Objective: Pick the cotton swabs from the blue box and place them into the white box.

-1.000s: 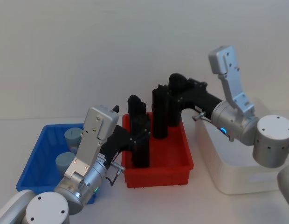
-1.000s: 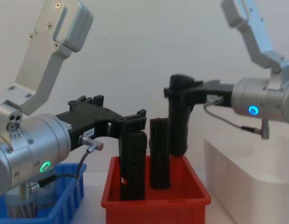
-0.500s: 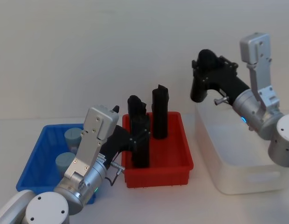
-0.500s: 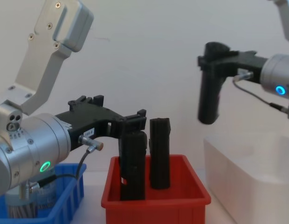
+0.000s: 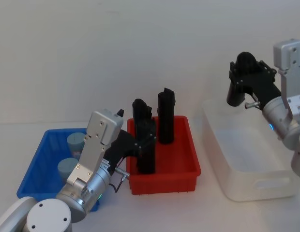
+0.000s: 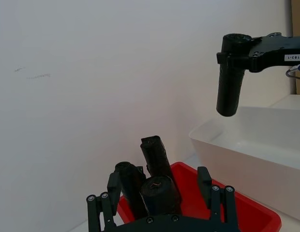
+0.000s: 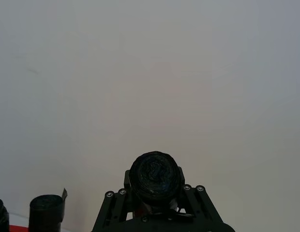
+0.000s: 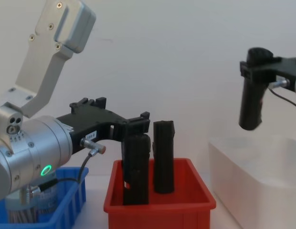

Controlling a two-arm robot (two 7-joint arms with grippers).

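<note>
Two cotton swabs tubs [image 5: 76,141] [image 5: 67,167] with pale lids stand in the blue box [image 5: 38,159] at the left; one tub [image 8: 24,210] shows low in the chest view. My right gripper [image 5: 247,72] is shut on a tall black block [image 5: 238,82], which hangs above the white box [image 5: 247,179] at the right. My left gripper [image 5: 142,140] is open, its fingers either side of a black block [image 6: 159,188] that stands in the red bin [image 5: 164,181]. In the right wrist view the held block's top [image 7: 154,176] sits between the jaws.
The red bin stands between the blue box and the white box [image 8: 253,176]. A second black block [image 5: 167,116] stands upright in it behind the one at my left gripper [image 8: 136,126]. A plain pale wall is close behind the table.
My right gripper has lifted a black block out of the red bin and carried it up and to the right, over the white box. The left arm has not moved.
</note>
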